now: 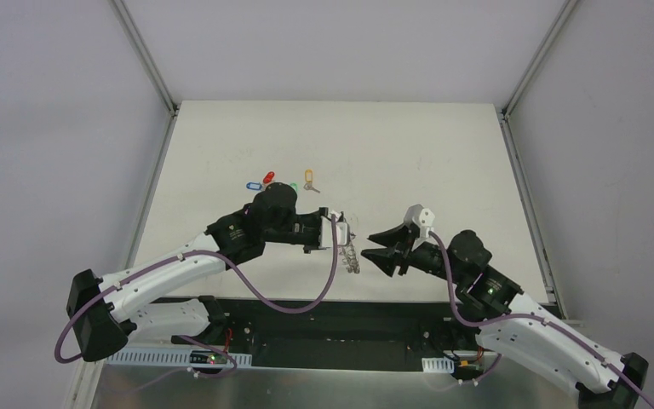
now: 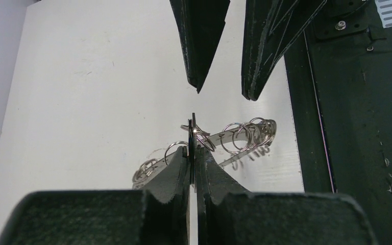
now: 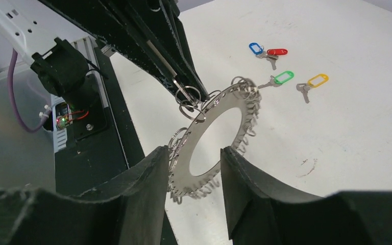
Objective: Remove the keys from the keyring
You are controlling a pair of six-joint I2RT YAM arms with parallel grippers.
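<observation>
Right wrist view: four keys (image 3: 284,77) lie loose on the worktop (image 3: 347,127), well apart from the keyring (image 3: 237,115).
The left end effector (image 3: 186,91) is clamped on a key on the keyring and holds it tilted. The right end effector (image 3: 194,150) is half open and empty. One key shows on the ring, so probably little is left.

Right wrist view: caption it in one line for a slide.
Open right gripper faces the keyring that the left gripper pinches by a key; four tagged keys lie on the table.

In the top view the desk (image 1: 409,145) lies bare across its upper middle and right, and only the keys (image 1: 281,181) lie at centre left. At lower centre the keyring (image 1: 352,254), held by a key in the left fingers (image 2: 176,176), fills the narrow gap before the parted right fingers (image 1: 385,233).
</observation>
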